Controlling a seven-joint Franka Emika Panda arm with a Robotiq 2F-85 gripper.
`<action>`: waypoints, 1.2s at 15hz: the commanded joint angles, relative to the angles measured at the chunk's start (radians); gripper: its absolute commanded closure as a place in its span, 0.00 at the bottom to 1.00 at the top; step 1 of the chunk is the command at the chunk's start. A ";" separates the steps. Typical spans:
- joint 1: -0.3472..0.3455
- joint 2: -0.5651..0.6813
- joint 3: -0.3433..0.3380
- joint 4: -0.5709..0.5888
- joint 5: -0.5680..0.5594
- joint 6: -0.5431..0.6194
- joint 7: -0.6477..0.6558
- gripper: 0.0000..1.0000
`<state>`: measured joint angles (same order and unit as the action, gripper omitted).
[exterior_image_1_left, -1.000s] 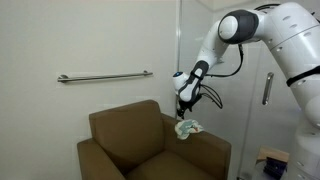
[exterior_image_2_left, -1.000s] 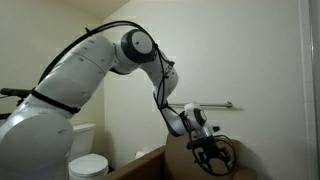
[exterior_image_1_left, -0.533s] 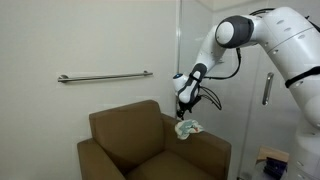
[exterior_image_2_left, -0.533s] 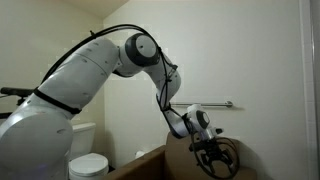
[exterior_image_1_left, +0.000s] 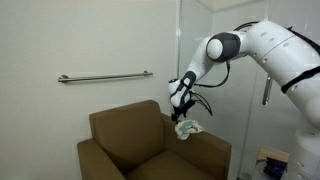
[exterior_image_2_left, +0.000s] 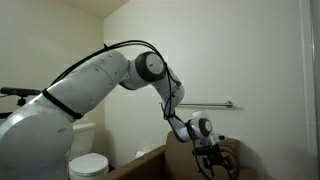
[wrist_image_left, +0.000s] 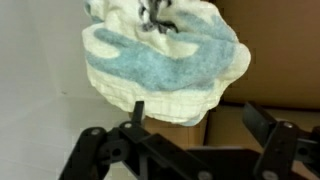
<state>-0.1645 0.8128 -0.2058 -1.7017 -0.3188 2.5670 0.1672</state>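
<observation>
Wrist view: the crumpled blue-and-white cloth sits heaped on the arm of the armchair — flat enough to bear it — with the gripper just above it, jaws apart and empty.

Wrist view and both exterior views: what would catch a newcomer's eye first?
The crumpled white-and-blue cloth sits on the brown armchair's armrest beside the backrest, and it fills the upper wrist view. The big white robot arm bends down over it, jaws open close above the cloth. A grab bar crosses the wall behind.
</observation>
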 joint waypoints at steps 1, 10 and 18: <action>-0.047 0.183 0.025 0.221 0.102 -0.094 -0.095 0.00; -0.082 0.383 -0.031 0.511 0.118 -0.321 -0.090 0.25; -0.090 0.380 0.015 0.520 0.130 -0.352 -0.159 0.67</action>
<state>-0.2289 1.1692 -0.1983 -1.2029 -0.2134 2.2171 0.0675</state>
